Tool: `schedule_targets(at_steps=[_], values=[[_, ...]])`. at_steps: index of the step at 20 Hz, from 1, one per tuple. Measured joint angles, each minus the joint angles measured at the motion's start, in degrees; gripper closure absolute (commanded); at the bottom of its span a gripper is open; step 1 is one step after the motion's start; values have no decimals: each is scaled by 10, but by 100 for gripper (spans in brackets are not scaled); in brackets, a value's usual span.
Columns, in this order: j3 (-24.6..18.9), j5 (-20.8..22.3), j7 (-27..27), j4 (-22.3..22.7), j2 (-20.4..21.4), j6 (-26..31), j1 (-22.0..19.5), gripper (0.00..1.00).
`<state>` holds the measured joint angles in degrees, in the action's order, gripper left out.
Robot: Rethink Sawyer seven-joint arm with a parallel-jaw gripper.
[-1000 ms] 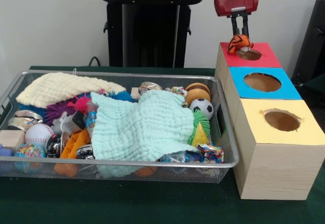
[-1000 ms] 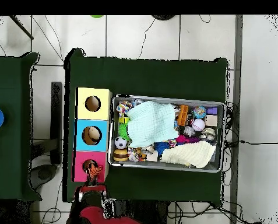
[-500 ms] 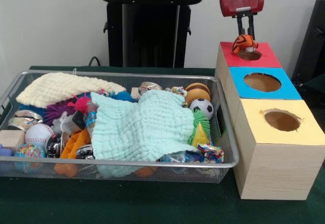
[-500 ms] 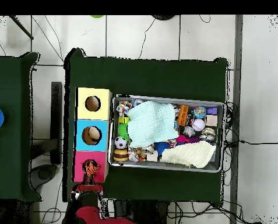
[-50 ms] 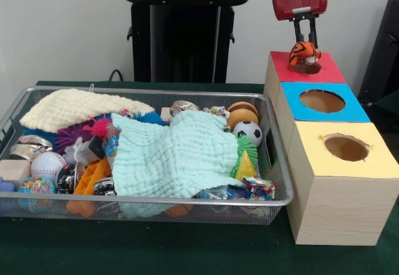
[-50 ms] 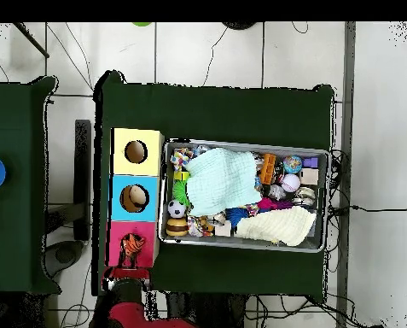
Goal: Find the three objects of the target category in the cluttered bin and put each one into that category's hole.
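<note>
Green table (image 5: 187, 256) — gripper (image 5: 304, 41) above red box (image 5: 324, 69) (far right), fingers closed on tiger toy (image 5: 303, 53), held over hole.

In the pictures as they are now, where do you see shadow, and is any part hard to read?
Front view: soft, even light; the holes of the blue box and the yellow box are shaded inside. The tiger toy under the pincer over the red box is clear. Overhead view: the bin contents are small, but many can be told apart; the tiger toy shows only as an orange patch.
</note>
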<state>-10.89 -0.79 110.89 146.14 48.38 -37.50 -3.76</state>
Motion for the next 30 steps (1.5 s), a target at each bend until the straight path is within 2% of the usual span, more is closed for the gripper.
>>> schedule_targets(at_steps=[13,20,27,30], values=[[6,0,0,-26,-15,-29,0,0],[6,4,0,-29,-7,-29,-12,0],[-4,5,0,-28,53,16,-40,0],[-8,6,0,-28,88,57,-50,0]])
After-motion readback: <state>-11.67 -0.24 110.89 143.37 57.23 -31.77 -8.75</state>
